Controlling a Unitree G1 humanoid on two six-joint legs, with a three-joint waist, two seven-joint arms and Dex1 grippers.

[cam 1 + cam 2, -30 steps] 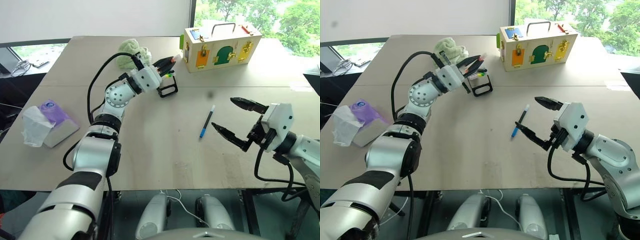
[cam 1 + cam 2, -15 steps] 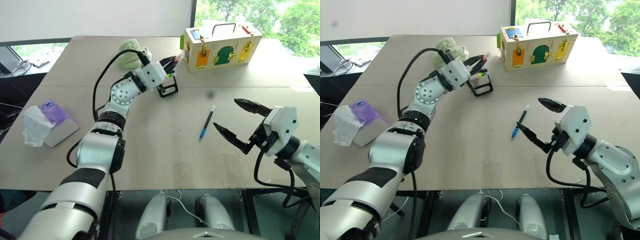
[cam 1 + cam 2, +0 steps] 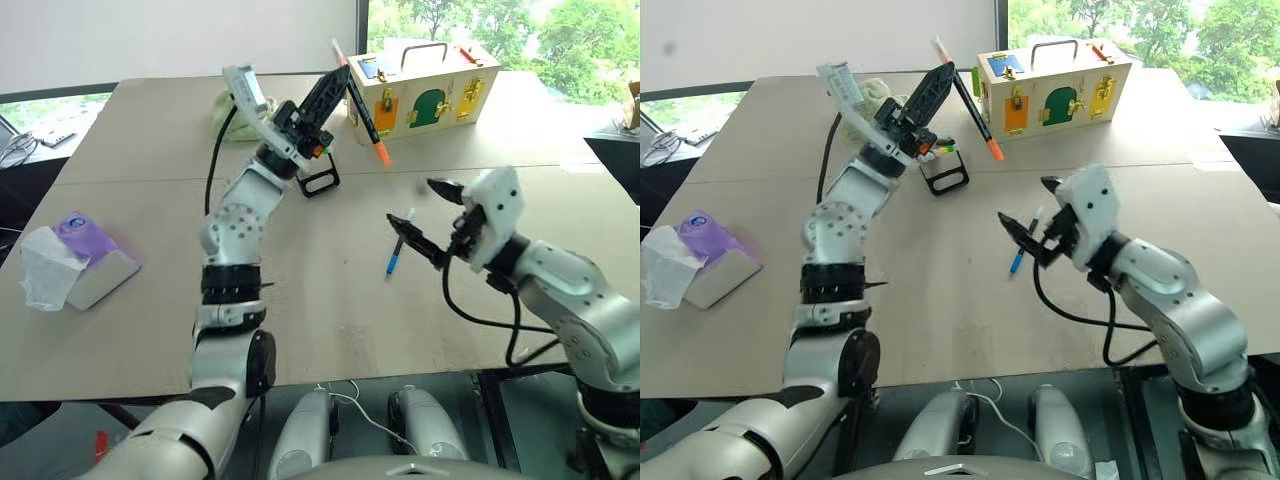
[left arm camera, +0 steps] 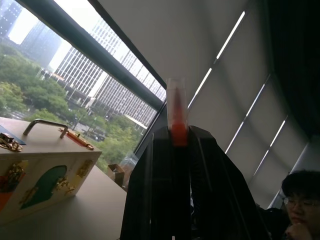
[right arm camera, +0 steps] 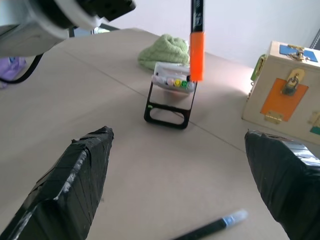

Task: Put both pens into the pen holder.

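Since a second ago the left end effector has risen from beside the pen holder and rolled over, so the orange-ended pen it clenches now slants from upper centre of the head view down to the right, its orange tip hanging in the air above the tabletop. Meanwhile the right end effector has shifted left toward the blue-ended pen; its fingers are spread wide, grasping nothing, either side of that pen's whitish tip. That pen lies flat on the tabletop right of centre. Left of it and further up stands the pen holder, upper centre, with coloured caps showing inside. A yellow wooden box sits at upper right, a green cloth behind the left arm, and a tissue pack at far left.
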